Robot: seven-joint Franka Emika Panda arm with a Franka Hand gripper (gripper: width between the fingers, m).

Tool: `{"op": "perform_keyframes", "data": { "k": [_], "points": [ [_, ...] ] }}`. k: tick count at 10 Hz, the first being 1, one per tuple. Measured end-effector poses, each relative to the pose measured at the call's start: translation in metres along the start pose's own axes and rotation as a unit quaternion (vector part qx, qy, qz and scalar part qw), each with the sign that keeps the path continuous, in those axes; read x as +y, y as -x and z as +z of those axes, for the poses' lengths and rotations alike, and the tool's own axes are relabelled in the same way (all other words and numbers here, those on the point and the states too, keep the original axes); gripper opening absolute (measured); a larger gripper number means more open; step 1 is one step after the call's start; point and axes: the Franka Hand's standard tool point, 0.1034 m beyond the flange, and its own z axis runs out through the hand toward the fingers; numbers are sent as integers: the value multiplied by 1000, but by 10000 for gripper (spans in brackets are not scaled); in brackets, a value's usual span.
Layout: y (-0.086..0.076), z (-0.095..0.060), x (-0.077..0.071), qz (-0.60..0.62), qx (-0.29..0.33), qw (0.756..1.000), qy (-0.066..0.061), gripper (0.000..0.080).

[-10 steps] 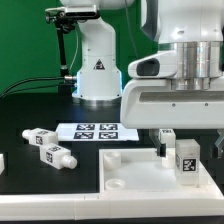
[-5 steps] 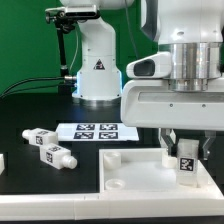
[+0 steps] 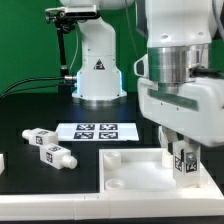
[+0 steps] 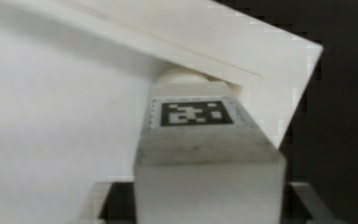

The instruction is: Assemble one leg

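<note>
My gripper (image 3: 184,160) is shut on a leg (image 3: 187,166), a stubby white block with a black-and-white tag. It holds the leg upright at the near right corner of the large flat white panel (image 3: 130,178); I cannot tell whether leg and panel touch. In the wrist view the leg (image 4: 202,160) fills the middle between my two dark fingers (image 4: 115,200), its tag facing the camera, with the panel (image 4: 69,100) beside and beyond it. Two more legs (image 3: 38,137) (image 3: 56,155) lie on the black table at the exterior view's left.
The marker board (image 3: 97,130) lies flat behind the panel. The arm's white base (image 3: 98,70) stands at the back. A white part (image 3: 3,160) shows at the exterior view's left edge. A green wall closes the back.
The hand has turned about its axis and closed on the leg. The leg still sits at the panel's corner. The loose legs have not moved.
</note>
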Motion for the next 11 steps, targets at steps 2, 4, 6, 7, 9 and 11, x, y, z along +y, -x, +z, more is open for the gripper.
{"op": "perform_keyframes", "data": {
  "k": [2, 4, 6, 7, 9, 11],
  "points": [
    [1, 0, 1, 63, 3, 998, -4, 285],
    [2, 0, 1, -5, 10, 1000, 0, 285],
    [7, 0, 0, -211, 13, 977, 6, 579],
    [7, 1, 2, -276, 10, 961, 11, 579],
    [6, 1, 2, -320, 12, 947, 12, 636],
    [6, 1, 2, -404, 16, 914, 16, 649]
  ]
}}
